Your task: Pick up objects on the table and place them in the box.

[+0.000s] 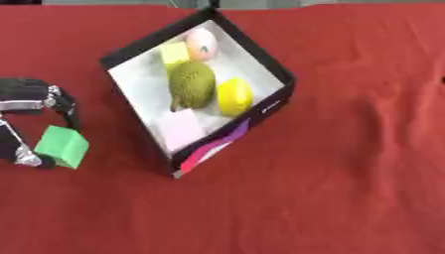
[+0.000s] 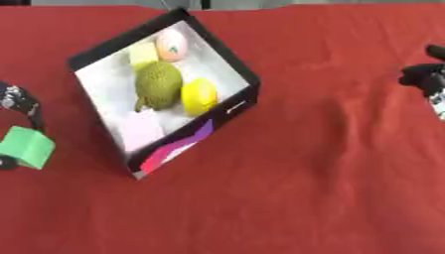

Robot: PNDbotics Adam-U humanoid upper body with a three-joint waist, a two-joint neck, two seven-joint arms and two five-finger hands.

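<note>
Red cloth (image 1: 347, 173) covers the whole table, and I take the box (image 1: 280, 74) as my landmark: it sits askew, one corner towards me, open top up. Inside it I see a green bumpy fruit (image 1: 193, 84), a yellow fruit (image 1: 235, 96), a peach-coloured ball (image 1: 201, 43), a pale yellow block (image 1: 174, 52) and a pale pink block (image 1: 181, 126). Left of the box, well apart from its wall, my left hand (image 1: 39, 106) has its fingers curled round the green block (image 1: 62, 146), which I judge to be grasped, though I cannot tell whether it is off the cloth. My right hand (image 2: 427, 77) shows only at the edge far to the right of the box, and I cannot tell how it is set. I judge this the carrying step: next I need to raise the block above the box's near-left wall, bring it rightward over the opening and let go. Free floor inside looks ample, at both the left and the right side. Cloth right of and below the box lies bare, so approach room is ample.
</note>
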